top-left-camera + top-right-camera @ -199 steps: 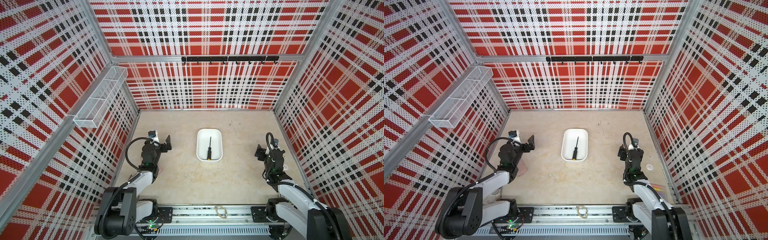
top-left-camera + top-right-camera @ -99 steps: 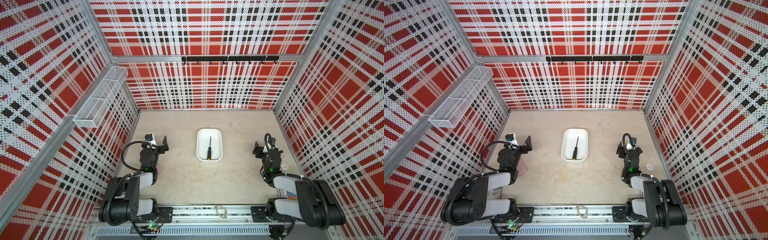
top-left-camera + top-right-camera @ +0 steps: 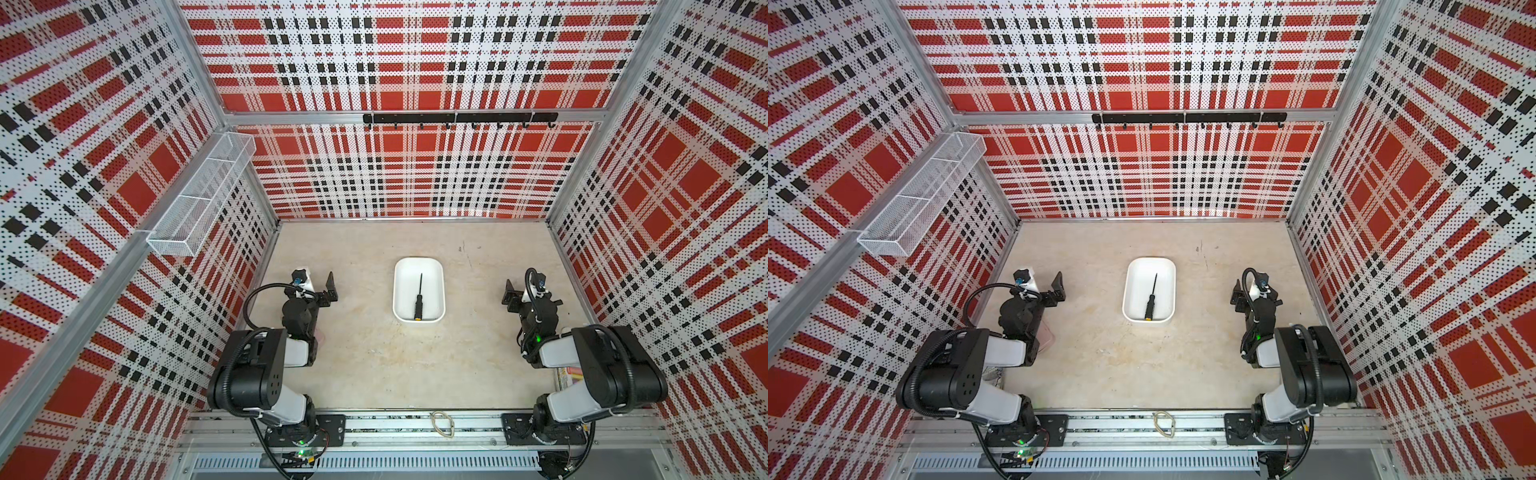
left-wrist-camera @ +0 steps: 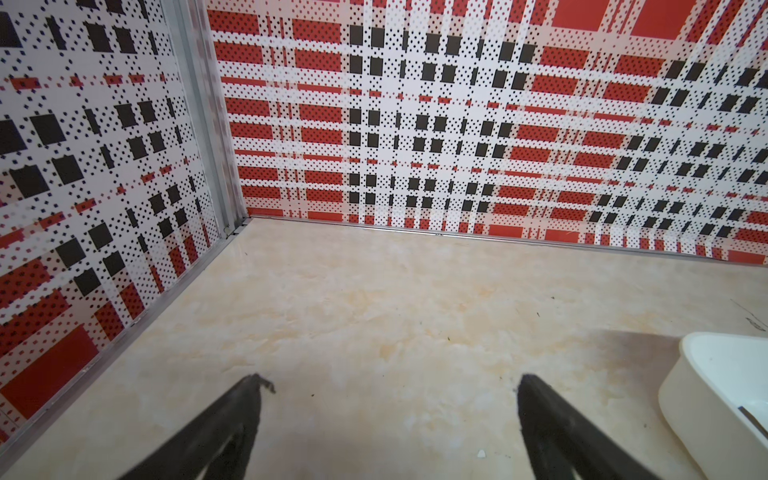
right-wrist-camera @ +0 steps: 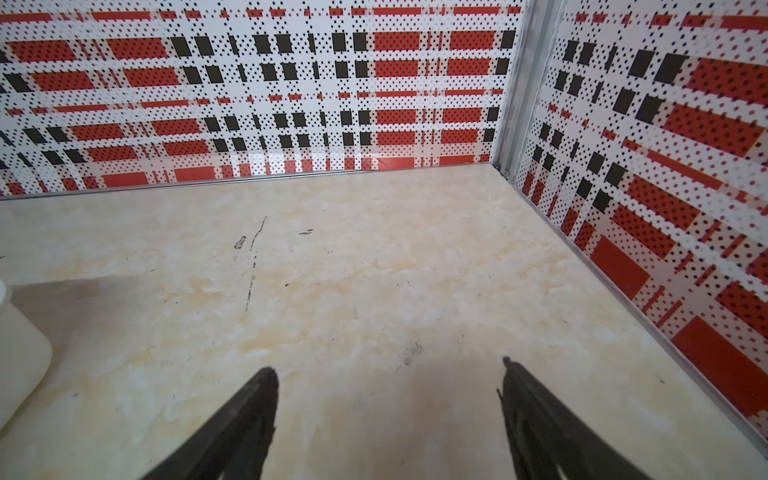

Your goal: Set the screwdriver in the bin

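One screwdriver (image 3: 418,300), one bin (image 3: 401,282), and two tools: left gripper (image 4: 390,380) and right gripper (image 5: 386,368), both with jaws spread and empty. Screwdriver lies flat inside the bin, lengthwise, yellow butt at the end nearer the robot, shaft pointing away. Bin sits between the two grippers, well apart from each, so the screwdriver touches neither.

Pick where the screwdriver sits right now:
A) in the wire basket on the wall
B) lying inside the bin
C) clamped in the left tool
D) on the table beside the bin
B: in a top view the screwdriver lies flat on the floor of the bin, yellow butt end nearest the arms.
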`<state>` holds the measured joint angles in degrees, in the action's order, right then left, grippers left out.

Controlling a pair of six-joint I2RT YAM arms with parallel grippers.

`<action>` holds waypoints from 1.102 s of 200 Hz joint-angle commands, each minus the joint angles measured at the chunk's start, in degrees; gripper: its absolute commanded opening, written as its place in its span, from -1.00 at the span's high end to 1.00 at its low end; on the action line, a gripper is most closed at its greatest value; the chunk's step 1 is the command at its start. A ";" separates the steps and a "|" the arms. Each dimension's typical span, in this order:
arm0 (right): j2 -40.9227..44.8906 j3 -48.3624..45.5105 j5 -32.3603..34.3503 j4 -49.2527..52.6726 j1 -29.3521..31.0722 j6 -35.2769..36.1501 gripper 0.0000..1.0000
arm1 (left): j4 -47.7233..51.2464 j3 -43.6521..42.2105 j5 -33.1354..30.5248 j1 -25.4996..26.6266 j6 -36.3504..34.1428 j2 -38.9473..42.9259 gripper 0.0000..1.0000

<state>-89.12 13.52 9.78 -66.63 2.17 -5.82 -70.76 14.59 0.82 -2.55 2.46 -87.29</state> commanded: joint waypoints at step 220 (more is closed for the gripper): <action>-0.96 3.07 -2.11 0.38 -0.39 1.88 -1.00 | -3.72 -0.48 -2.01 0.31 -1.42 -0.86 -0.96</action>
<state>-89.49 16.38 7.68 -65.43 2.11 -4.73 -72.40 14.41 -0.49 -2.48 2.04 -87.90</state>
